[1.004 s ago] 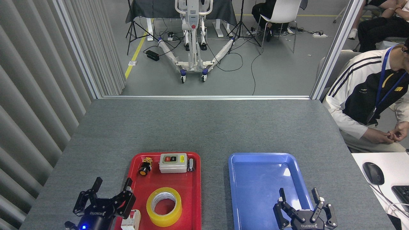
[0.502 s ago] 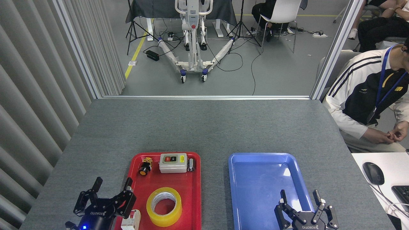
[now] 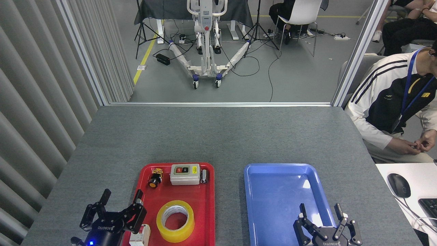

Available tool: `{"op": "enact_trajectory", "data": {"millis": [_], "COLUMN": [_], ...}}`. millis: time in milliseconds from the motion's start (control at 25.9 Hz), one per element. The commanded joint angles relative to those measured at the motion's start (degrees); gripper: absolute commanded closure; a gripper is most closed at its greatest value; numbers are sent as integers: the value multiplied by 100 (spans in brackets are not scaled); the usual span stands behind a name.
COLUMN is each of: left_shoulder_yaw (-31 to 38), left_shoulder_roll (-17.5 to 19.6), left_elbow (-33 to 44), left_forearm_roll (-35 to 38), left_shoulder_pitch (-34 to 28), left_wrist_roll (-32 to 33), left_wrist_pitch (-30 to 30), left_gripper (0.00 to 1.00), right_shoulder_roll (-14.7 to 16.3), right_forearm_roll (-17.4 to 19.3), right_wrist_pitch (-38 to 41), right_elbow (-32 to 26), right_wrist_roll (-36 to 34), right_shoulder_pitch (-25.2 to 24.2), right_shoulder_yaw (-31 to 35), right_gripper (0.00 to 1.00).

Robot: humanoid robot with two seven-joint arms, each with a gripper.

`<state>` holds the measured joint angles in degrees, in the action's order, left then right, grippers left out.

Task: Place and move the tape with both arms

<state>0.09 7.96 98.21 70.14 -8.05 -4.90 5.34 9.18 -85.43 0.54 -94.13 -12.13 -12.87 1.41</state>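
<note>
Red tray (image 3: pixel 207 218) on the grey table (image 3: pixel 218 136) holds five items: one roll of yellow tape (image 3: pixel 175 221) lying flat at the near centre, white core up; one grey switch box (image 3: pixel 184 174) with red and black buttons at the far edge; one small yellow-and-black push-button part (image 3: pixel 155 177) left of it; one small dark cylindrical part (image 3: pixel 204 176) just right of the box; one white block with red markings (image 3: pixel 140 236) at the near-left corner, partly hidden by the gripper. Blue tray (image 3: pixel 259 205) to the right, well apart from the red one, nothing in it. Two trays, two arms. Left gripper (image 3: pixel 120 205) hovers raised at the red tray's near-left edge, fingers (image 3: pixel 138 197) pointing away from the camera and spread wide, gripping nothing, blue light on at the wrist; tape is just right of it, not touching. Right gripper (image 3: pixel 321 212) is over the near-right corner of the blue tray, fingers (image 3: pixel 338 209) up and apart, empty. One seated person (image 3: pixel 392 102) at the table's right side, hands together; computer mouse (image 3: pixel 398 185) on a white desk (image 3: pixel 418 177) beside.
</note>
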Motion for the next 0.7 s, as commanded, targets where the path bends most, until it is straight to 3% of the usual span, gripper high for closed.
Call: {"op": "enact_trajectory", "data": {"millis": [0, 657], "left_shoulder_yaw": [0, 0], "left_shoulder_roll": [-5, 47], "left_elbow": [-3, -12], "left_forearm_roll": [-9, -9], "left_shoulder_pitch": [5, 23], "left_wrist_roll": [6, 15], "left_wrist_pitch": [2, 46], "left_gripper": [0, 0], "right_shoulder_roll": [-13, -30], "right_forearm_roll": [0, 0], "right_wrist_pitch": [-28, -46], "right_elbow": [9, 0], "right_wrist_roll": [0, -8], "right_shoulder_pitch": [-23, -75], "right_shoulder_yaw": [0, 0], "right_gripper": [0, 0]}}
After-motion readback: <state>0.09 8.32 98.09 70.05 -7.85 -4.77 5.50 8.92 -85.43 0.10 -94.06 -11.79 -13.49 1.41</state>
